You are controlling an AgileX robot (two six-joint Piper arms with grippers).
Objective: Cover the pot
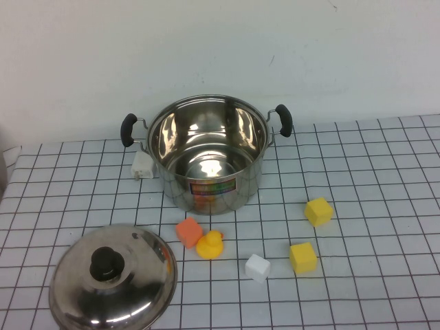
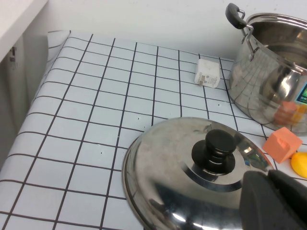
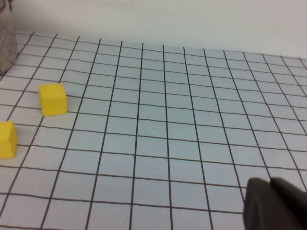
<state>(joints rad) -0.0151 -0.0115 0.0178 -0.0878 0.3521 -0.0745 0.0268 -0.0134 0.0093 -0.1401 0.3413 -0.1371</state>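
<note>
At the table's back stands one pot (image 1: 207, 155), upright, mouth up, handles left-right; one lid (image 1: 113, 278), two yellow cubes (image 1: 318, 211). Left gripper (image 2: 273, 201) closed, empty; right gripper (image 3: 276, 206): closed, empty.

All you see of your robot is two dark corners: the left pincer (image 2: 276, 201) shows as a matte black, rounded bulk with a faint seam, and the right pincer (image 3: 276, 206) looks the same, smooth and unmarked.

pot (image 1: 206, 155): shiny steel stockpot, two black handles, colourful front label; upright, uncovered, empty, at table's far middle.
</note>
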